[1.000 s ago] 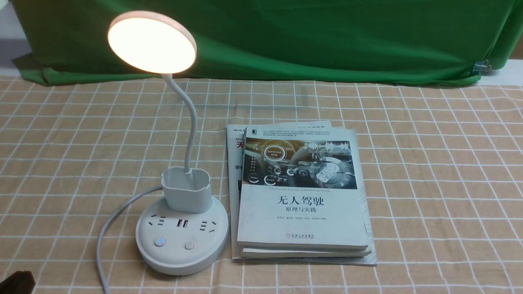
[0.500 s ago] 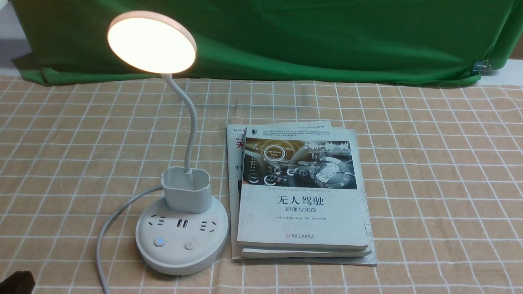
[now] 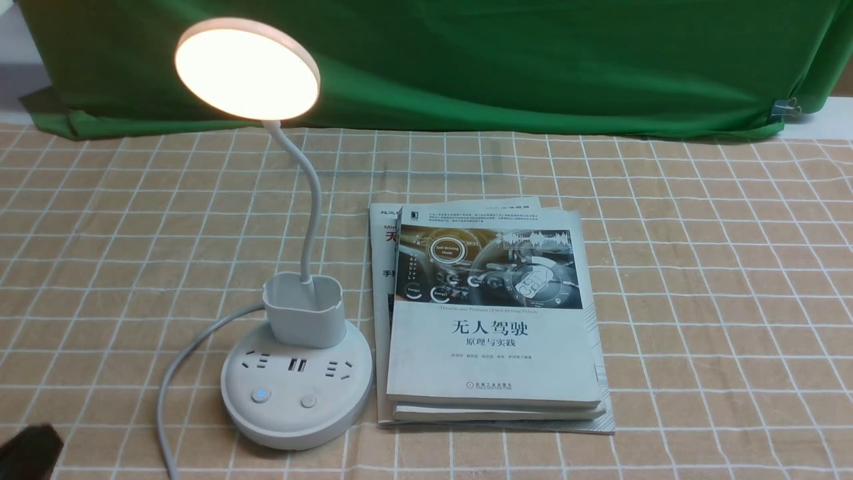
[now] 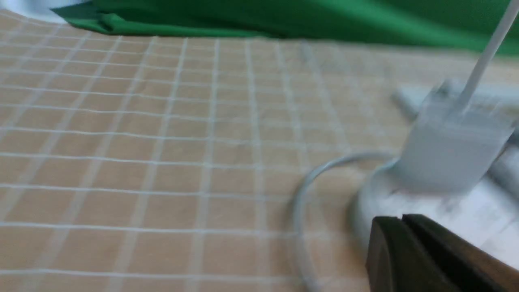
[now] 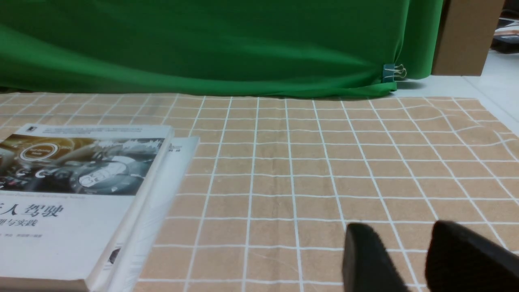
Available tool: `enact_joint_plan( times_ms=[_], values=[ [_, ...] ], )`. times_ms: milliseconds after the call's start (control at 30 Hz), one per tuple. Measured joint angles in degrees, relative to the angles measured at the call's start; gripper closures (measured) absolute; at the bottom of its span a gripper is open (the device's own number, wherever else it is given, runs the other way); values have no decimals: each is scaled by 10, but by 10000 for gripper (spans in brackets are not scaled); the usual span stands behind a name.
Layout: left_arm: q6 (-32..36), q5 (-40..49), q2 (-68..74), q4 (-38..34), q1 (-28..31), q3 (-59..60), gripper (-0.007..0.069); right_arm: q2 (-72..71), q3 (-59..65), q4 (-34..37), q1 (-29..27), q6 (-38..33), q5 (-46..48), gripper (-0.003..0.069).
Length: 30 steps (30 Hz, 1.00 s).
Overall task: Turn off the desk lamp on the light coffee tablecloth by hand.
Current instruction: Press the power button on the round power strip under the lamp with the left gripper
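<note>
The white desk lamp [image 3: 296,393] stands at the near left of the light coffee tablecloth [image 3: 700,267], its round head [image 3: 246,69] lit. On its base a left button [image 3: 260,396] glows blue beside a plain right button [image 3: 308,401]. My left gripper [image 3: 30,450] shows only as a dark tip at the bottom left corner, left of the base and apart from it. In the blurred left wrist view the left gripper [image 4: 401,219] is shut and empty, close to the lamp's base [image 4: 438,211]. My right gripper [image 5: 399,227] hangs open over bare cloth.
A stack of books [image 3: 493,320] lies right beside the lamp's base. The grey cord [image 3: 170,373] loops off the base's left side to the front edge. A green cloth [image 3: 500,60] hangs behind, with a binder clip [image 3: 786,107] at its right end.
The dark tip of my left gripper has crept a little up at the front view's bottom left corner. The lamp stays lit.
</note>
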Motion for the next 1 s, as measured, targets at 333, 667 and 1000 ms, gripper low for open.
enact_joint_plan(
  times_ms=[333, 667, 1000],
  values=[
    [-32, -131, 0, -240, 0, 0, 619, 0, 0, 0, 0, 0, 0, 417],
    [-33, 95, 117, -165, 0, -142, 619, 0, 0, 0, 0, 0, 0, 417],
    [-11, 402, 445, 6, 0, -338, 619, 0, 0, 0, 0, 0, 0, 417]
  ],
)
